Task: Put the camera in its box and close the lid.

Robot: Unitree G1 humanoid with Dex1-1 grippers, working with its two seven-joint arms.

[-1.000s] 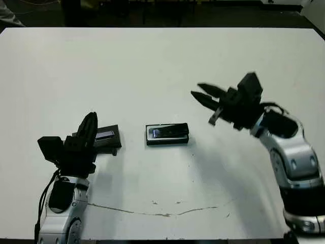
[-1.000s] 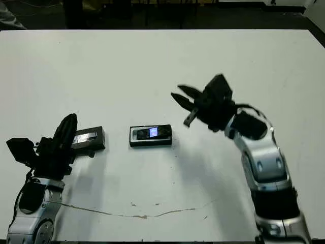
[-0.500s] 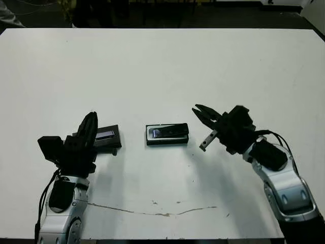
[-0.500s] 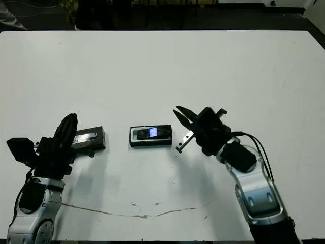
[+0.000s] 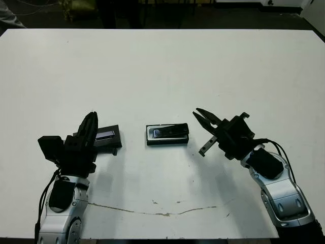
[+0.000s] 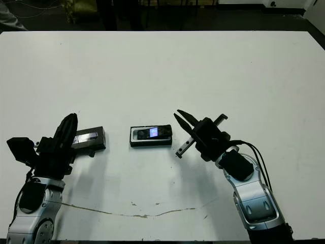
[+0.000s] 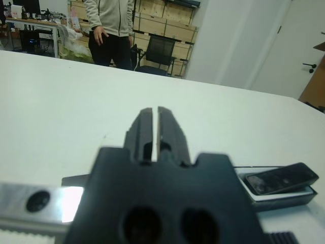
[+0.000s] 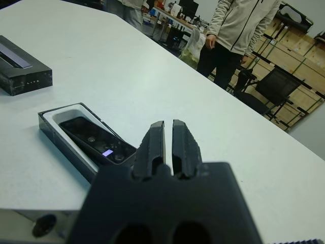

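White table [image 5: 162, 61], two people beyond. Camera [image 5: 170, 132] sits in box [image 5: 167, 141], just beside your right gripper [image 5: 202, 121], fingers nearly together, empty. Lid [image 5: 104, 136] lies crosswise ahead of left gripper [image 5: 90, 123], also narrowed; left is nearer.

We see a wide white counter [image 5: 162, 66] that fills almost the whole view. Near its middle the box [image 5: 167, 135] lies flat on it, open, with white lining, and the camera [image 5: 170, 131] rests inside the box. To the left of the box, apart from it, the lid [image 5: 104, 139] lies directly on the counter with its silvery strip upward. Near the front edge, a thin dark line [image 5: 152, 209] runs across the white surface.
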